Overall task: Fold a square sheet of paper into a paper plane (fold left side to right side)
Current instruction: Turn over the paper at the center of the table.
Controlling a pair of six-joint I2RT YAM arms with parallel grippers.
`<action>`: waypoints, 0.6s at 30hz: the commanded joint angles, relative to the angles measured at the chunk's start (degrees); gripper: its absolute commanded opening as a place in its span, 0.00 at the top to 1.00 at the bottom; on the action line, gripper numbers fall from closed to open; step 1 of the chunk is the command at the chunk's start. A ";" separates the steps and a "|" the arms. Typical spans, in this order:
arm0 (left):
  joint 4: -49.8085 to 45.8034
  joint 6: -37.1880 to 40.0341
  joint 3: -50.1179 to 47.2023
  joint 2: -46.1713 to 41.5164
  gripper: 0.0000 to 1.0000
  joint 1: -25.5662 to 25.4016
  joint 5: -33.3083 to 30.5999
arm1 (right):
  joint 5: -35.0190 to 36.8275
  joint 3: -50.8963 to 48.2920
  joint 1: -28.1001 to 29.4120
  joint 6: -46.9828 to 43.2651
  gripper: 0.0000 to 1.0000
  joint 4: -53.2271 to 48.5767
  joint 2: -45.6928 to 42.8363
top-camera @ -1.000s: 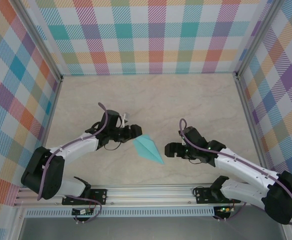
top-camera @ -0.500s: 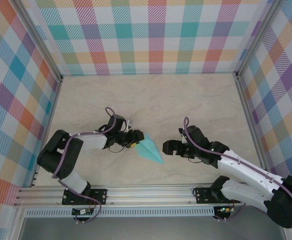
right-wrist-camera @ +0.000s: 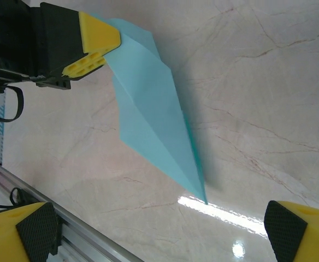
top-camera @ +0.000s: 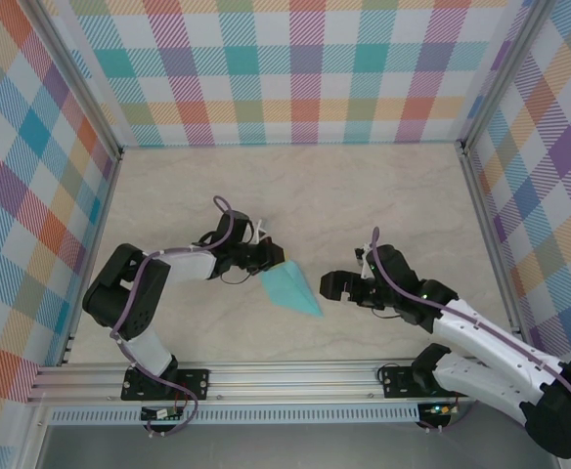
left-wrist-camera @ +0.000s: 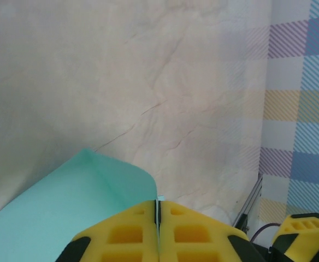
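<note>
Turquoise paper plane [top-camera: 293, 289], tail inside left gripper [top-camera: 280, 263]

Looked like a robotics lab test cell: plaid-print walls [top-camera: 305, 68] w/ alu frame posts [top-camera: 70, 73] round a marble-look tabletop [top-camera: 364, 195], two arms [top-camera: 481, 337] bolted to an alu rail [top-camera: 295, 376].

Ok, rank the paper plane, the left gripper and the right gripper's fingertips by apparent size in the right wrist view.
1. paper plane
2. left gripper, partly cropped
3. right gripper's fingertips, cropped and nearest the camera, so unsure
</note>
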 commanded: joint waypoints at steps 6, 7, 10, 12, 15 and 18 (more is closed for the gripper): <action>-6.54 6.22 11.15 -6.53 1.00 0.48 3.32 | -24.89 -3.04 -14.67 0.32 0.00 15.57 0.28; -6.68 6.28 12.18 -7.07 1.00 0.58 3.97 | -27.50 -3.21 -15.99 0.25 0.00 17.58 0.32; -6.39 5.95 14.82 -8.22 1.00 0.57 5.79 | -32.60 -2.75 -17.90 -0.07 0.00 22.30 0.36; -5.51 4.97 16.14 -8.74 1.00 0.63 6.92 | -34.34 -1.97 -18.02 -0.63 0.00 24.33 0.57; -3.26 2.48 18.01 -9.27 1.00 0.57 9.08 | -34.90 -0.64 -18.02 -2.70 0.00 24.31 1.14; -1.83 0.01 19.53 -10.24 1.00 0.57 10.99 | -34.96 0.32 -18.33 -4.90 0.00 24.72 1.22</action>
